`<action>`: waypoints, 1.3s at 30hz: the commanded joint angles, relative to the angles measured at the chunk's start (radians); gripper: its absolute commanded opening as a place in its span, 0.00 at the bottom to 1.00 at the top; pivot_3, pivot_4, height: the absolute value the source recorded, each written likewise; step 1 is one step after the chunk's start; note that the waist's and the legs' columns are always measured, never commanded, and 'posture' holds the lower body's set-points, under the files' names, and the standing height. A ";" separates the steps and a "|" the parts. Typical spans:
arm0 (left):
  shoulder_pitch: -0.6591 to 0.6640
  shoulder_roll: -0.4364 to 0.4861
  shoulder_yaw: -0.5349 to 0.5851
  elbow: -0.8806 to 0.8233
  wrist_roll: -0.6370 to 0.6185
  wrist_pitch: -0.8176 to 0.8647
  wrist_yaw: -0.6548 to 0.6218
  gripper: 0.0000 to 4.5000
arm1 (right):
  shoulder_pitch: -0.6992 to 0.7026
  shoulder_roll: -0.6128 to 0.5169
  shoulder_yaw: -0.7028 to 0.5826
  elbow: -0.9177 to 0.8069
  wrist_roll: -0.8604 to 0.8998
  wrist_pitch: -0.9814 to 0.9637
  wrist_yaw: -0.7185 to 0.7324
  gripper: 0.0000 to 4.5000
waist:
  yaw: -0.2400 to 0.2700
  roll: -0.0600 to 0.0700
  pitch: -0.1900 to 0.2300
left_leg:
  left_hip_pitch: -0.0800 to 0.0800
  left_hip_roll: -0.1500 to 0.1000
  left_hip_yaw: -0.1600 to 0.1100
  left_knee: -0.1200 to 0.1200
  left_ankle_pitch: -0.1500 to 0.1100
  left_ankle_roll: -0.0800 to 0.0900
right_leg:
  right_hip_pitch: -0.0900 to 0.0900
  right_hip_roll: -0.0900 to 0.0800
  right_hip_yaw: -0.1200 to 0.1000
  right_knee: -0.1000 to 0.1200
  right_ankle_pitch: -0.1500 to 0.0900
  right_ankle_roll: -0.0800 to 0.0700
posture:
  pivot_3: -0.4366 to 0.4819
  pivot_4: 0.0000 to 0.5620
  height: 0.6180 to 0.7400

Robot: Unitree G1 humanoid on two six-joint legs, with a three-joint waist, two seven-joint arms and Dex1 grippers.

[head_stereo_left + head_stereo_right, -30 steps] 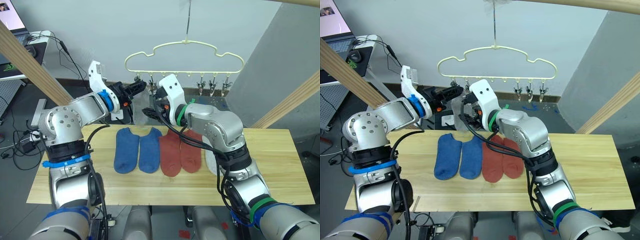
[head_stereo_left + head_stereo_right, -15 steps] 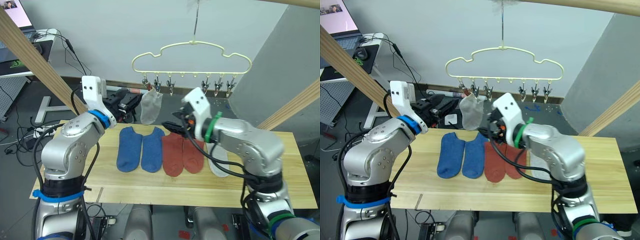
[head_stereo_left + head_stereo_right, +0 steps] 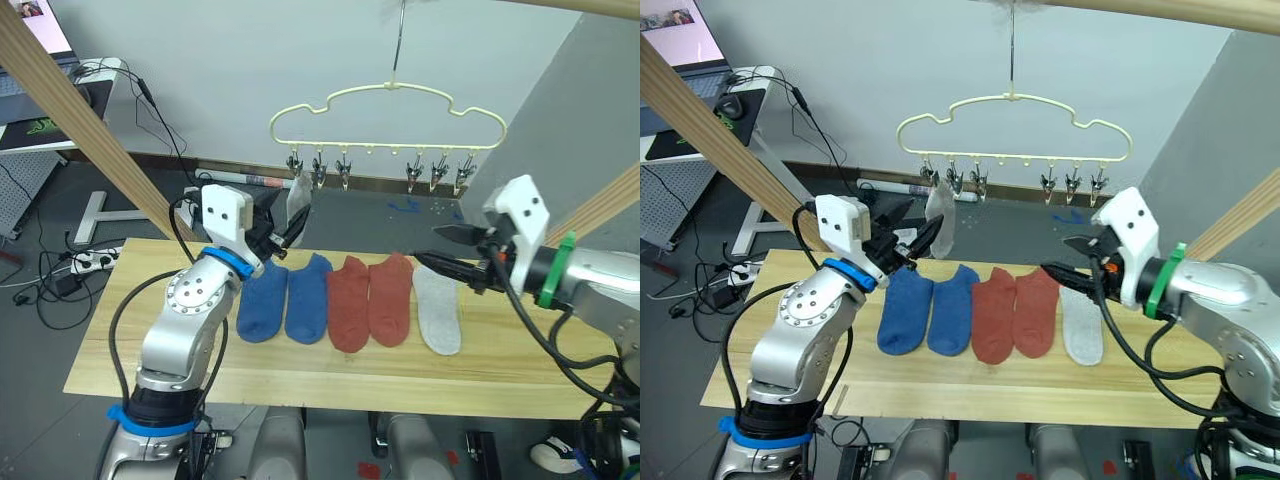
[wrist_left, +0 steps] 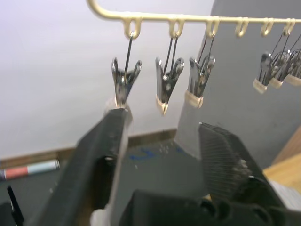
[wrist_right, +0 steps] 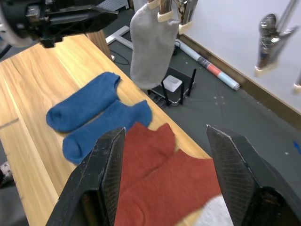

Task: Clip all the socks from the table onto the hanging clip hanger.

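One light grey sock (image 3: 939, 222) hangs from a clip on the left part of the pale yellow clip hanger (image 3: 1012, 125), other silver clips (image 3: 1073, 185) bare. Five socks lie in a row on the wooden table (image 3: 1160, 385): two blue socks (image 3: 929, 310) at the left, two brick red socks (image 3: 1016, 312) in the middle, second grey sock (image 3: 1080, 325) at the right. Left gripper (image 3: 915, 240) sits just beside the hanging sock, above the table's back edge, fingers spread, gripping nothing. Right gripper (image 3: 1072, 258) hovers over the flat grey sock's top end, fingers wide apart, nothing held. Slanted wooden poles (image 3: 710, 125) frame both sides.
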 commanded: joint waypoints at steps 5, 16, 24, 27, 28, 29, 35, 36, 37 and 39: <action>-0.022 -0.097 -0.014 0.031 0.073 -0.054 0.077 0.32 | -0.020 -0.087 -0.074 -0.027 0.090 -0.024 0.013 0.63 | -0.002 0.000 0.000 | 0.000 0.000 0.000 0.000 0.000 0.000 | 0.000 0.001 0.000 0.001 0.000 0.000 | 0.54 0.50 1.00; -0.089 -0.183 -0.027 0.103 0.117 -0.060 0.123 0.32 | -0.071 -0.143 -0.142 -0.027 0.265 -0.019 -0.046 0.63 | -0.004 0.000 0.000 | 0.000 0.000 -0.001 0.001 0.000 0.000 | 0.001 0.001 0.000 0.001 0.000 0.000 | 0.49 0.53 1.00; -0.148 -0.223 -0.025 0.193 0.138 -0.078 0.137 0.32 | -0.088 -0.160 -0.156 -0.023 0.396 -0.035 -0.152 0.63 | -0.014 0.000 0.000 | 0.000 0.000 -0.001 0.002 0.000 0.000 | 0.002 0.001 0.000 0.001 0.000 0.000 | 0.46 0.53 1.00; -0.178 -0.233 -0.018 0.232 0.149 -0.096 0.149 0.32 | -0.078 -0.173 -0.158 -0.025 0.433 -0.046 -0.186 0.63 | -0.020 0.000 0.000 | 0.000 0.000 -0.001 0.002 0.000 0.000 | 0.002 0.001 0.000 0.001 0.000 0.000 | 0.45 0.54 1.00; -0.188 -0.236 -0.014 0.244 0.152 -0.098 0.156 0.32 | -0.075 -0.177 -0.157 -0.023 0.443 -0.052 -0.197 0.63 | -0.023 0.000 0.000 | 0.000 0.000 -0.001 0.002 0.000 0.000 | 0.002 0.001 0.000 0.001 0.000 0.000 | 0.45 0.54 1.00; -0.197 -0.238 -0.012 0.255 0.156 -0.103 0.164 0.32 | -0.073 -0.179 -0.157 -0.022 0.454 -0.057 -0.210 0.63 | -0.026 0.000 0.000 | 0.000 0.000 -0.001 0.002 0.000 0.000 | 0.002 0.001 0.000 0.001 0.000 0.000 | 0.44 0.54 1.00; -0.254 -0.263 0.008 0.310 0.165 -0.123 0.205 0.32 | -0.051 -0.195 -0.153 -0.020 0.512 -0.089 -0.279 0.63 | -0.030 0.000 0.000 | 0.000 0.000 -0.001 0.002 0.000 0.000 | 0.002 0.001 0.000 0.001 0.000 0.000 | 0.44 0.55 1.00; -0.264 -0.268 0.010 0.318 0.163 -0.125 0.209 0.32 | -0.044 -0.200 -0.152 -0.020 0.521 -0.097 -0.289 0.63 | -0.030 0.000 0.000 | 0.000 0.000 -0.001 0.002 0.000 0.000 | 0.002 0.001 0.000 0.001 0.000 0.000 | 0.43 0.55 1.00; -0.271 -0.271 0.012 0.322 0.163 -0.126 0.211 0.32 | -0.038 -0.206 -0.151 -0.020 0.531 -0.104 -0.300 0.63 | -0.031 0.000 0.000 | 0.000 0.000 -0.001 0.002 0.000 0.000 | 0.002 0.001 0.000 0.001 0.000 0.000 | 0.43 0.55 1.00; -0.289 -0.278 0.020 0.327 0.157 -0.122 0.219 0.32 | -0.026 -0.217 -0.148 -0.020 0.548 -0.118 -0.318 0.63 | -0.033 0.000 0.000 | 0.000 0.000 -0.001 0.002 0.000 0.000 | 0.002 0.001 0.000 0.001 0.000 0.000 | 0.43 0.55 1.00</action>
